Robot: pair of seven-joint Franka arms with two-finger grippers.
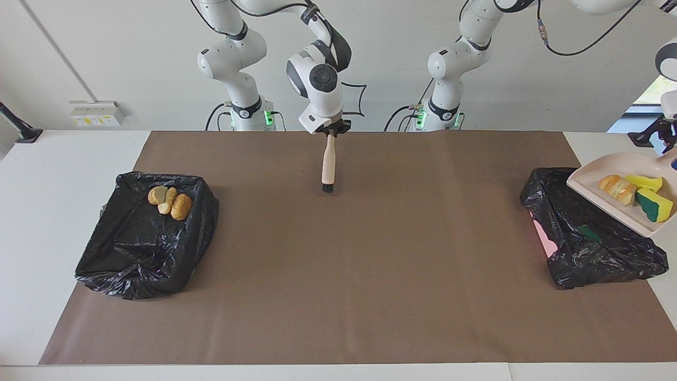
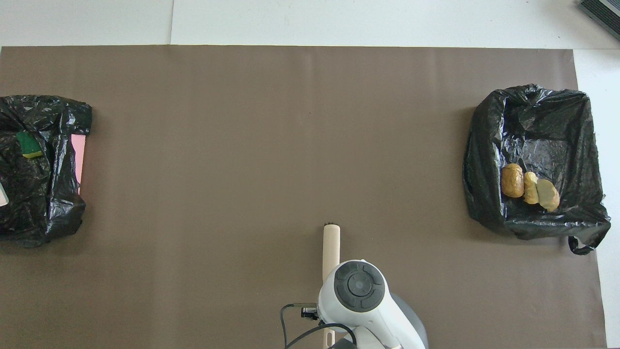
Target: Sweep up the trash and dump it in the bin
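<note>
Brown paper covers your worktop [image 1: 338, 275]. Your right claw [image 1: 330, 130] grips the brush [image 1: 328, 165], hanging bristles-down over its middle. Your left claw is out of view; the dustpan [image 1: 608, 203] with a pastry [image 1: 616, 189] and two sponges [image 1: 649, 197] hangs over the bin [image 1: 587, 248] at the left arm's end. Three scraps [image 1: 170, 200] lie in the other bin [image 1: 143, 248].

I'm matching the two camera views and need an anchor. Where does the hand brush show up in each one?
Facing view: the brush hangs bristles down from the right gripper, top centre, over the brown mat.
Overhead view: its handle pokes out above the right arm's wrist, bottom centre.
Shared landmark: the black bin with three pastries, at the right arm's end of the table.
</note>
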